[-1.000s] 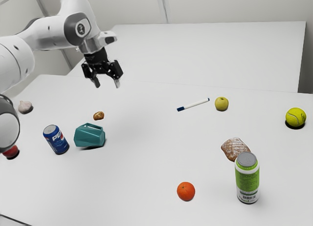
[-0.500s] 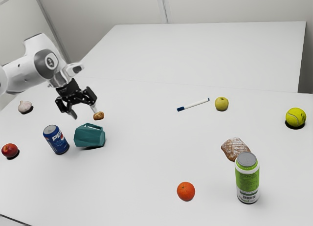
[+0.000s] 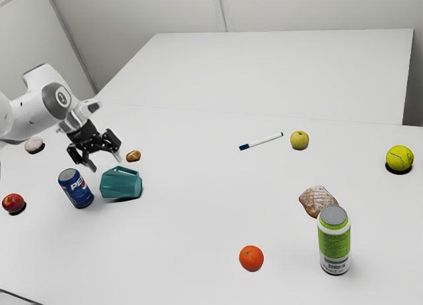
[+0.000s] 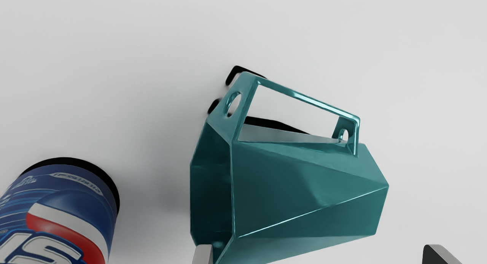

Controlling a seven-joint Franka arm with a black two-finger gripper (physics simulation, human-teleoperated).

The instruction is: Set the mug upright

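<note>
At the exterior view's left, the teal mug is tipped sideways, mouth turned toward the Pepsi can; the gripper is spread, nothing grasped.

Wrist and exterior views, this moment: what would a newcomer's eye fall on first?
The teal mug, lying on its side near the open gripper, its mouth toward the blue soda can. Next, toward the exterior view's right, come the upright green can and the bright tennis ball.
</note>
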